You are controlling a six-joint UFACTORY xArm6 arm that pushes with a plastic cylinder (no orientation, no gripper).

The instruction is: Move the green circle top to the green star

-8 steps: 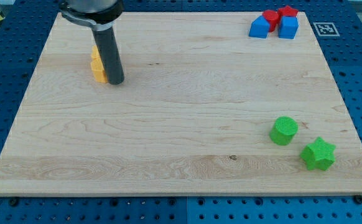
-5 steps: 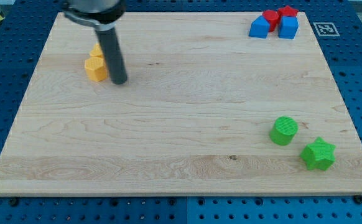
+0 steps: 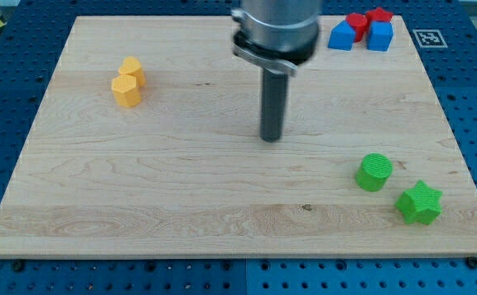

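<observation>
Green circle [image 3: 374, 172] and green star [image 3: 420, 202] sit unmoved; my tip [image 3: 271, 138], bare and touching nothing, has crossed from the yellow blocks [image 3: 128, 82] toward mid-board.

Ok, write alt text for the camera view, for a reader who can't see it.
My tip rests near the middle of a light wooden board, touching no block. A green round block and green star block sit apart at the view's lower right; two yellow blocks sit upper left, red and blue blocks upper right.

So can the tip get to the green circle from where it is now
Probably yes. My tip sits up and to the view's left of the green circle, with only bare board between them; the green star lies beyond.
</observation>
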